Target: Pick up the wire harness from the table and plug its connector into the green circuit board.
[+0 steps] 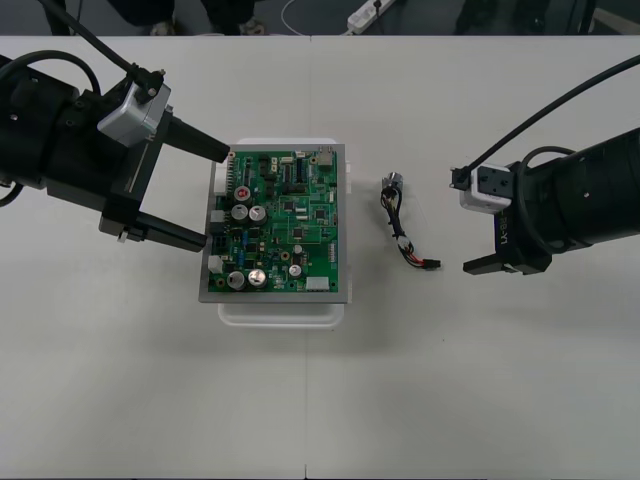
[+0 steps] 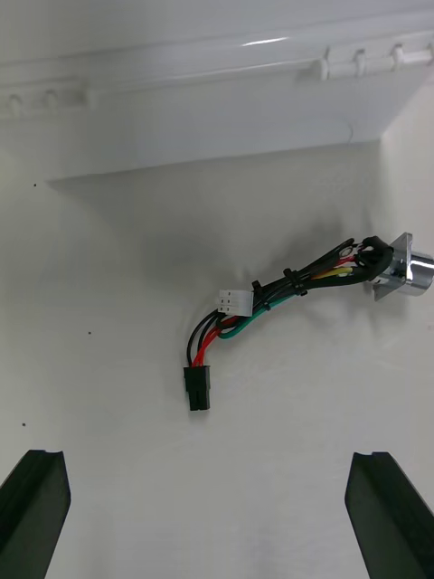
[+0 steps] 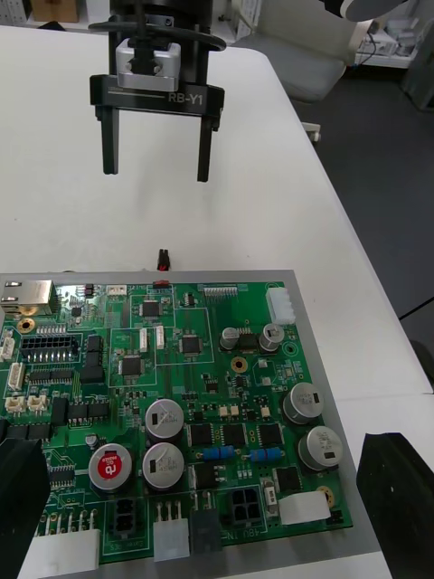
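- One harness (image 1: 400,225) lies loose on the table (image 1: 450,380), between the one green board (image 1: 280,225) and the right claw (image 2: 217,466)
- Right claw: fingers apart, near the black plug (image 2: 198,387)
- Left claw (image 1: 217,196): fingers apart at the board's left edge

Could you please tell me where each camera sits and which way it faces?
Front view: above the table, looking steeply down on the green circuit board, the wire harness beside it, the left gripper and the right gripper.
Right wrist view: on the right wrist, facing down at the harness; its own open fingers frame it.
Left wrist view: on the left wrist, looking across the board toward the right gripper; own fingers flank the board.
Shared: both wrist views catch the harness's black plug.
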Robot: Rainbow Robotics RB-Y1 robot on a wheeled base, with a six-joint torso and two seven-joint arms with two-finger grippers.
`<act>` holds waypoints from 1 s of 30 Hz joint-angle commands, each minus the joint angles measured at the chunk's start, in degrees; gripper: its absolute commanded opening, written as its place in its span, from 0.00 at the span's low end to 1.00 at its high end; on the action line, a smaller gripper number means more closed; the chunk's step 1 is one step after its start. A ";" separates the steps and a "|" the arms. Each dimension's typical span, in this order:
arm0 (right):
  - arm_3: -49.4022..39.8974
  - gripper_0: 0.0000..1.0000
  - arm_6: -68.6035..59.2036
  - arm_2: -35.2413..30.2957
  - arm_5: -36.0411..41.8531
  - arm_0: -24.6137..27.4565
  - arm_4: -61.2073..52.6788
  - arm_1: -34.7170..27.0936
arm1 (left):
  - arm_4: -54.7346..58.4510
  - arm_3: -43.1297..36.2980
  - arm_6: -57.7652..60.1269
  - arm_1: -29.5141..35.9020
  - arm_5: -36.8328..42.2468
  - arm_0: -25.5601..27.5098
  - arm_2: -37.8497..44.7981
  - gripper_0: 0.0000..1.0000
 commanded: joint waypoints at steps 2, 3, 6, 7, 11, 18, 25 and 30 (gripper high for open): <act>-0.40 0.89 -6.76 2.48 -0.28 -2.24 1.74 -2.07 | -1.59 -1.75 4.29 -1.57 3.43 -3.59 -0.34 1.00; -0.40 0.89 -7.11 2.74 -0.28 -2.33 1.83 -2.07 | -1.77 -1.75 4.38 -1.83 3.61 -3.59 -0.34 1.00; -0.40 0.89 -9.57 5.03 -0.28 -2.94 3.06 -2.60 | -2.38 -1.75 4.82 -3.24 4.75 -3.85 -0.34 1.00; -0.40 0.89 -9.93 5.47 -0.28 -3.12 3.24 -2.68 | -2.47 -1.83 4.90 -3.32 4.92 -3.85 -0.34 1.00; -0.40 0.89 -10.63 7.05 -0.28 -3.82 4.91 -3.12 | -2.47 -2.18 5.61 -4.47 5.71 -4.11 -0.34 1.00; -0.40 0.89 -10.45 7.57 -0.28 -3.91 6.75 -3.30 | -2.47 -2.18 6.57 -6.31 6.95 -4.11 -0.34 1.00; -0.40 0.89 -10.63 12.23 -0.28 -6.37 12.12 -3.39 | -2.56 -2.10 7.28 -6.40 8.18 -4.11 -0.42 1.00; -0.40 0.89 -10.80 13.81 -0.28 -7.16 15.54 -2.95 | -3.44 -2.27 7.45 -6.40 9.14 -4.20 -0.42 1.00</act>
